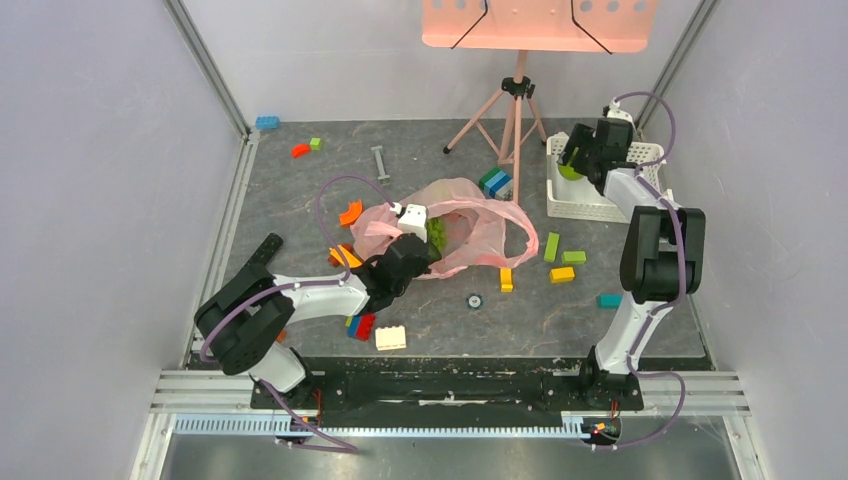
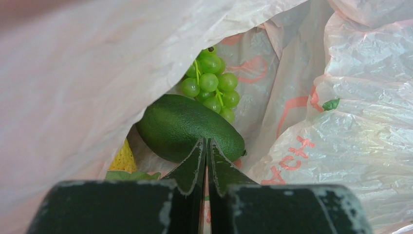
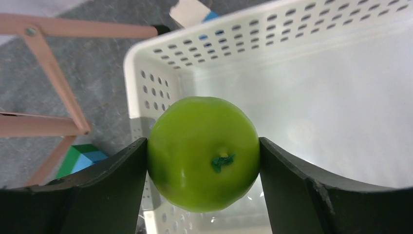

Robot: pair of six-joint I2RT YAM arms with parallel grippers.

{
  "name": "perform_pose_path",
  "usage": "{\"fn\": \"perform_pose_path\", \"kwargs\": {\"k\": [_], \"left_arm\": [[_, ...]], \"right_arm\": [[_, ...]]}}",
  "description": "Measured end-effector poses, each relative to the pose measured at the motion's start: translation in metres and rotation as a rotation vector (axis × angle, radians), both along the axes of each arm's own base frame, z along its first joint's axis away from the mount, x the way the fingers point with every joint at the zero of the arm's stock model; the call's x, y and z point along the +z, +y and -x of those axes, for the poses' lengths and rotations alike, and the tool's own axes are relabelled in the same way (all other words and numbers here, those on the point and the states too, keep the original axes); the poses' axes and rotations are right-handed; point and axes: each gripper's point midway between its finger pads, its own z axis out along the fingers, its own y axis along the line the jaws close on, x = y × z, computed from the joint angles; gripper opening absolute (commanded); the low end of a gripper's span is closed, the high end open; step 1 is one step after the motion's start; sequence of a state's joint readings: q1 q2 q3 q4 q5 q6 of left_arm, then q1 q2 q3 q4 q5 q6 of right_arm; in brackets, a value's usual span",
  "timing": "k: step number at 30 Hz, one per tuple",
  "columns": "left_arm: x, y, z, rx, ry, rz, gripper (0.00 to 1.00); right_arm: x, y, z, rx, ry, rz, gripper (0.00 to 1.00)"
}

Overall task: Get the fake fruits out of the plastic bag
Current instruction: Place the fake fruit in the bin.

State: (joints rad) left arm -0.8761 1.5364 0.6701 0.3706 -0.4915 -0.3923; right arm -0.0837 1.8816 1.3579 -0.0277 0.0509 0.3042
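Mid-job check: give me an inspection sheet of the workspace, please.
Surface: dark grey table, littered.
Job's things: plastic bag open mid-table; avocado, grapes and part-hidden lemon inside; green apple out, over the white basket.
Clutter: building blocks scattered around the bag; small black round part.
Grippers: left gripper shut, inside the bag, tips at the avocado; right gripper shut on the green apple.
Cables: purple cables along both arms; no snag seen.
Surroundings: pink tripod behind the bag; pale walls.

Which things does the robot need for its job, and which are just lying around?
For the job: bag, grapes, avocado, lemon, apple.
Just lying about: blocks, tripod.
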Motion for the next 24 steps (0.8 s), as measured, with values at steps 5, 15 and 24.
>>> {"fn": "perform_pose_path", "kwargs": {"k": [5, 15, 24], "left_arm": [[0.000, 0.000, 0.000, 0.002, -0.001, -0.001, 0.08], [0.000, 0.001, -0.001, 0.005, -0.001, -0.002, 0.10], [0.000, 0.001, -0.001, 0.006, -0.001, -0.002, 0.12]], "right_arm": [[-0.029, -0.002, 0.006, 0.003, 0.082, 0.013, 0.70], [-0.052, -0.004, 0.015, 0.023, 0.159, 0.047, 0.82], [-0.057, -0.005, 0.018, 0.044, 0.181, 0.068, 0.93]]}}
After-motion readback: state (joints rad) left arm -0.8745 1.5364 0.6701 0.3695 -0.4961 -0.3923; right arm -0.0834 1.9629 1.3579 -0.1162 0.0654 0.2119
